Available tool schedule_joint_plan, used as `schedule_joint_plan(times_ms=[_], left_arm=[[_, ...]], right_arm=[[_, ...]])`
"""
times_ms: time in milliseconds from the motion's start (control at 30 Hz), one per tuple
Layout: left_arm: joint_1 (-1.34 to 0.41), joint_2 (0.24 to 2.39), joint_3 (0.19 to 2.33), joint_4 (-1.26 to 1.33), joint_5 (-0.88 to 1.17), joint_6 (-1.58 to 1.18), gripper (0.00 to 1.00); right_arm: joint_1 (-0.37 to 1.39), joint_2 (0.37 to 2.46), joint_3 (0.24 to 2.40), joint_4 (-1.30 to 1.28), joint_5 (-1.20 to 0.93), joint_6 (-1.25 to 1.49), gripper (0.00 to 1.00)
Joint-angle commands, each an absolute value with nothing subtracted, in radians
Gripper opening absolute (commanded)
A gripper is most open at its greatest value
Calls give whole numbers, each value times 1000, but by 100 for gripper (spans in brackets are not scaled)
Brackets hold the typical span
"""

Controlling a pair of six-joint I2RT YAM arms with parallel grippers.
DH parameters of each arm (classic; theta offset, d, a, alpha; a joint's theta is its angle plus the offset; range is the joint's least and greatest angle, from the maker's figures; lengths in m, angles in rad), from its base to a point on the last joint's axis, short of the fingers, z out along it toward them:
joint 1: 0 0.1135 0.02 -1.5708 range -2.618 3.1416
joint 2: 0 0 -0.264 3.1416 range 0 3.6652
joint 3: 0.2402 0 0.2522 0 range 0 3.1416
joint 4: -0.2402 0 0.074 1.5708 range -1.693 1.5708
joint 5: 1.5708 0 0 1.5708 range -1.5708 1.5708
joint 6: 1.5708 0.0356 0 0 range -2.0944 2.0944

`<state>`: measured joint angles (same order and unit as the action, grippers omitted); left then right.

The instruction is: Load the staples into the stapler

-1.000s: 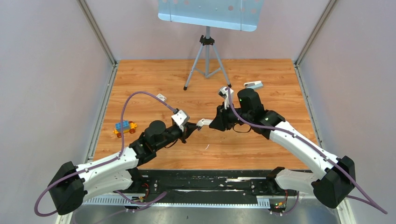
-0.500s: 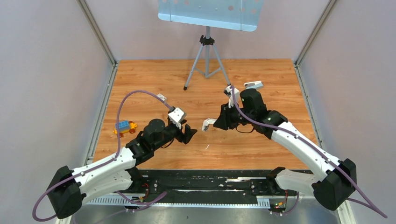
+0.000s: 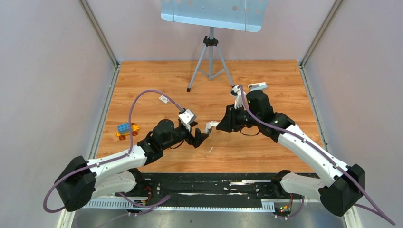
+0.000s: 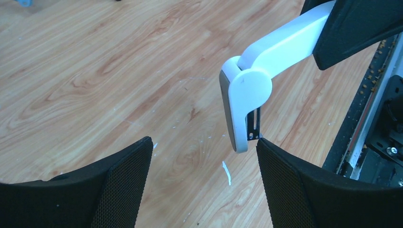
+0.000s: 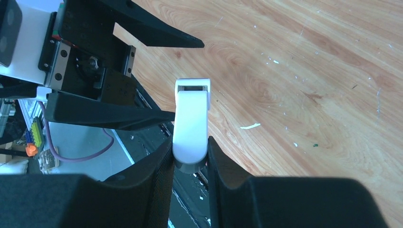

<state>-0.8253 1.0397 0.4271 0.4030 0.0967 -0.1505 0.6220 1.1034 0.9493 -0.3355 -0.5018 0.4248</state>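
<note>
My right gripper (image 5: 189, 156) is clamped on the stapler (image 5: 191, 118); fingers pinch its near end, the rest sticks out past the tips toward my left arm; it's held off the worktop (image 3: 157, 76), above the middle of it, a bit toward the near edge; in the left wrist view the stapler hangs folded at its hinge, one whitish half running back into my right fingers, the other pointing down with a dark slotted metal strip showing along its edge.

My left gripper (image 4: 204, 180) is released, jaws spread wide, nothing between them; the stapler's lower tip sits just above and between the two pads, nearer the right-hand pad (image 4: 294, 185); can't tell if it touches that pad.

Staples: can't pick them out in any view; a thin white sliver (image 4: 226, 173) lies on the wood below the stapler, can't tell what it is.

Elsewhere: toy block (image 3: 127, 129) of blue, yellow and orange near the left edge; a tripod (image 3: 210, 61) at the far edge; a small whitish object (image 3: 258, 86) toward the far right corner.
</note>
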Motion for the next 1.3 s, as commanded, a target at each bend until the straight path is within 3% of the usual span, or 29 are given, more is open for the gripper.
schedule_joint_plan(times_ms=[0,367,533,633,700,800,1067,1267], left_arm=[[-827,1084,431,509,127,-155,82],[-831,1104,419,548,134,-156,78],[-831,1103,413,570,143,-157,64],[-831,1105,411,564,138,-172,45],[-831,1100,406,565,124,-198,36],[-831,1092,397,578,108,-252,32],[-831,1088,407,607,54,-458,24],[-831,1113,427,590,-32,-656,21]], right_arm=[[611,1063,951,-307,-548,479,14],[611,1069,948,-301,-534,492,14],[612,1078,951,-301,-541,494,14],[611,1078,950,-301,-532,493,16],[611,1078,951,-301,-516,493,20],[612,1071,943,-300,-462,505,27],[618,983,809,-73,-368,618,62],[681,936,747,44,-203,612,72]])
